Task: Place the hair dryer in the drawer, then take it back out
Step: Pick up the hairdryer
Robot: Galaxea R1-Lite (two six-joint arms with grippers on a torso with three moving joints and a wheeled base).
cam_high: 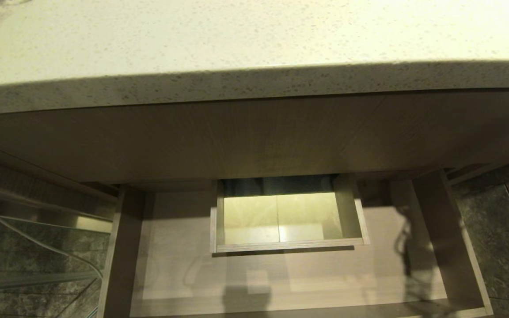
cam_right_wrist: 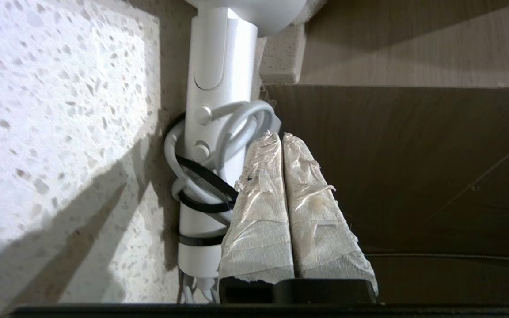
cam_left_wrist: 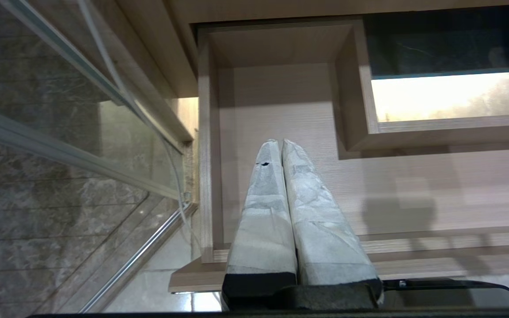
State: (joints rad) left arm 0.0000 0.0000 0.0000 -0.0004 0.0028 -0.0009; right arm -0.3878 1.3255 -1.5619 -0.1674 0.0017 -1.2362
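Observation:
The white hair dryer (cam_right_wrist: 219, 66) lies on the speckled countertop (cam_right_wrist: 60, 110) near its edge. Its white cord (cam_right_wrist: 237, 119) is coiled against the handle and bound by a dark tie (cam_right_wrist: 201, 176). My right gripper (cam_right_wrist: 281, 136) is shut just beside the handle, with nothing between its taped fingers. The drawer (cam_high: 325, 274) stands pulled out below the countertop, showing a bare wood-grain floor and a walled rectangular cut-out (cam_high: 287, 245). My left gripper (cam_left_wrist: 279, 141) hangs shut and holding nothing over the drawer's (cam_left_wrist: 281, 110) left part. Neither gripper nor the hair dryer shows in the head view.
The countertop (cam_high: 237, 35) overhangs a tall wood-grain front panel (cam_high: 254, 137) above the drawer. A glass panel with a metal rail (cam_high: 24, 229) and a thin white cable (cam_high: 38, 240) stand to the left. Dark stone floor tiles (cam_high: 502, 221) lie to the right.

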